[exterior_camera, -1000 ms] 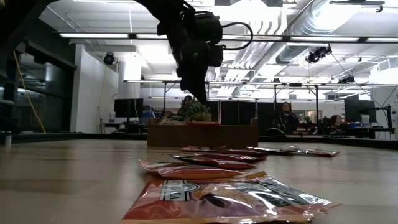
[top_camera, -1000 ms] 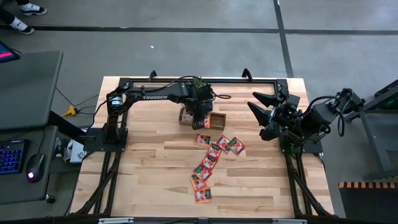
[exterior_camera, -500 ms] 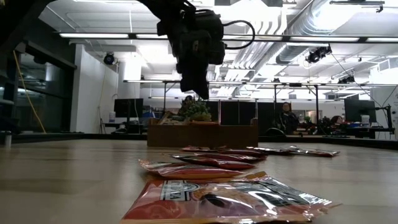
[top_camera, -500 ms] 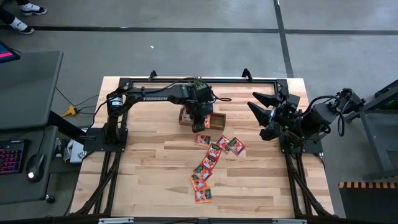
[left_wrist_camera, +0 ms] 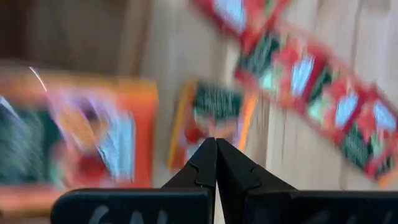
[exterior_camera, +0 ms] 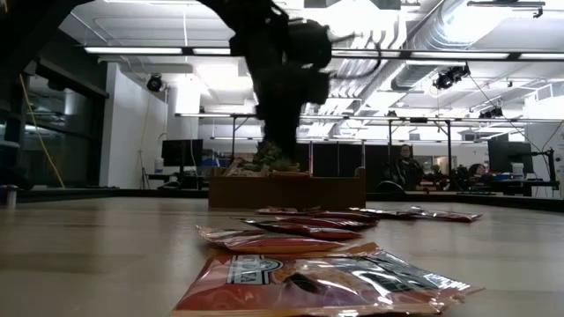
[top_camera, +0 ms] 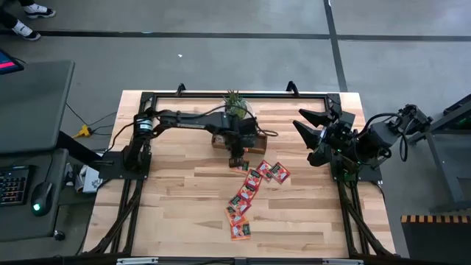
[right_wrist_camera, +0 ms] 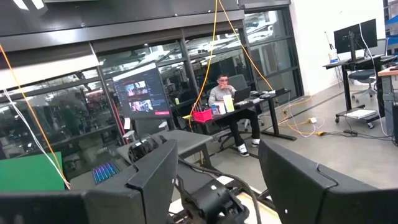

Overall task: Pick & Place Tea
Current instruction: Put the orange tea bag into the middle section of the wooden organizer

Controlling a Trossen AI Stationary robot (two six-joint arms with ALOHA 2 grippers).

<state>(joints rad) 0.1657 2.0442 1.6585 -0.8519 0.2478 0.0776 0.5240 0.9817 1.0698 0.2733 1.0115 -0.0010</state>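
Several red-orange tea sachets lie flat on the table in a loose line running from just in front of the wooden tray toward the near edge; in the low view the nearest sachet fills the foreground. My left gripper is shut and empty, hovering over the sachets closest to the tray, fingertips pointing down. My right gripper is open and raised at the table's right side, facing the room.
A small green plant stands at the far side behind the tray. A black frame rims the table's far edge and sides. Bare wood lies left of the sachets. A seated person shows far off in the room.
My left gripper has moved from above the tray toward the table's near edge and down, and now hangs over the sachets nearest the tray. The arm has stretched out lower across the table. The sachets and tray have stayed in place.
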